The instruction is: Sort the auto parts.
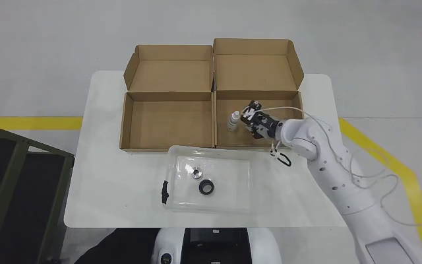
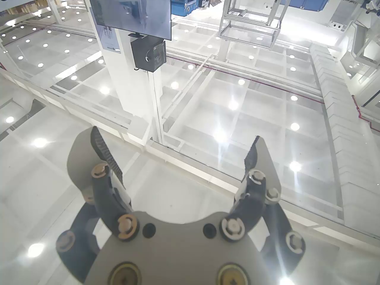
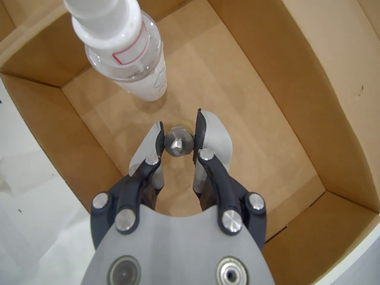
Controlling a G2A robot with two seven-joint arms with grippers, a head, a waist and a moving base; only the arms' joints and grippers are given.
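Observation:
My right gripper [image 3: 178, 140] is letting go of a small silver metal nut [image 3: 178, 145] over the right cardboard box [image 3: 297, 96]. A clear bottle with a white cap [image 3: 127, 48] stands upright in that box just beyond the fingertips. From the top view, the right gripper [image 1: 254, 120] sits over the right box [image 1: 258, 140] beside the bottle [image 1: 233, 119]. A clear plastic tray [image 1: 178, 198] holds a silver nut [image 1: 196, 173] and a black ring [image 1: 207, 188]. My left gripper [image 2: 178, 155] is open, pointing up at the ceiling.
The left cardboard box [image 1: 132, 129] stands open next to the right one. A black clip [image 1: 165, 192] lies at the tray's left rim. A carabiner [image 1: 283, 159] hangs from the right arm. White table [image 1: 105, 191] surface lies free on the left and right.

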